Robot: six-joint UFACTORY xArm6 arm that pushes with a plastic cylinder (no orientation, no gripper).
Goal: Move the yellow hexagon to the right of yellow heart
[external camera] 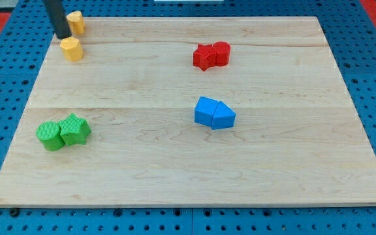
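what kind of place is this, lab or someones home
Most likely a robotics lab bench: a wooden board lies on a blue perforated mounting surface, coloured blocks sit in pairs on it, and my tip is between two yellow blocks.

Pretty bright, even light all over the board (pixel 175 163) — looks like it comes from overhead, since the shadows are short and soft. Each block only drops a thin dark rim right at its base, e.g. under the green pair (pixel 62 132) near the board's left edge. No hard glare on the wood, just a mild pale sheen toward the board's top edge. Focus is decent on the board, though the rod (pixel 57 16) above its top-left corner looks a bit soft — block edges slightly fuzzy, low resolution overall.
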